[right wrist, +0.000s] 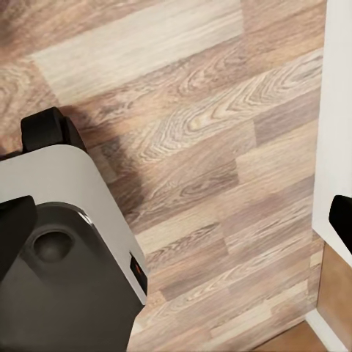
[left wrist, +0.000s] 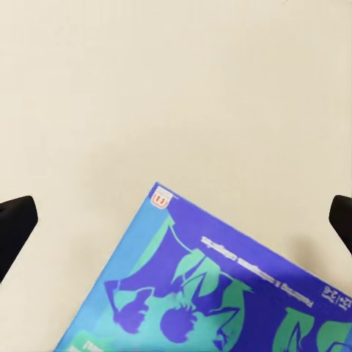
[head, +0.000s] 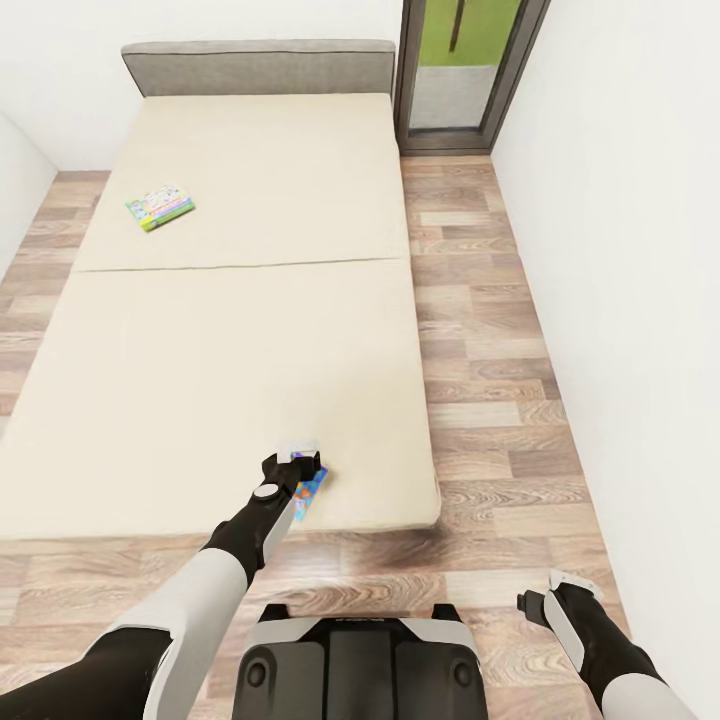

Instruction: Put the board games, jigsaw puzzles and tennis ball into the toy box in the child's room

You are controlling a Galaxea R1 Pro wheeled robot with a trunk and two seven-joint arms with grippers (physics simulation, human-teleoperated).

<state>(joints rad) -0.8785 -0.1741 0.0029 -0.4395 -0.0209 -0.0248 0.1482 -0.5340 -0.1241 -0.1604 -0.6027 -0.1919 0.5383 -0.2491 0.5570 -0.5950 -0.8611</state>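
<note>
Two board games lie on the cream bed (head: 240, 330). A colourful one with green edges (head: 160, 207) rests far off near the headboard, on the bed's left side. The other, blue with teal figures (head: 311, 489) (left wrist: 213, 286), sits at the bed's near edge. My left gripper (head: 300, 466) (left wrist: 176, 220) hangs open just above this blue game, its black fingertips (left wrist: 15, 227) spread wide with nothing between them. Low at the right, my right gripper (head: 550, 592) (right wrist: 176, 220) is open over the wood floor, holding nothing. The toy box and table are out of view.
A white wall (head: 640, 300) runs along the right, leaving a strip of plank floor (head: 480, 330) beside the bed. A dark-framed glass door (head: 465, 70) stands past the grey headboard (head: 260, 66). My own base (head: 360, 660) (right wrist: 66, 249) sits at the bed's foot.
</note>
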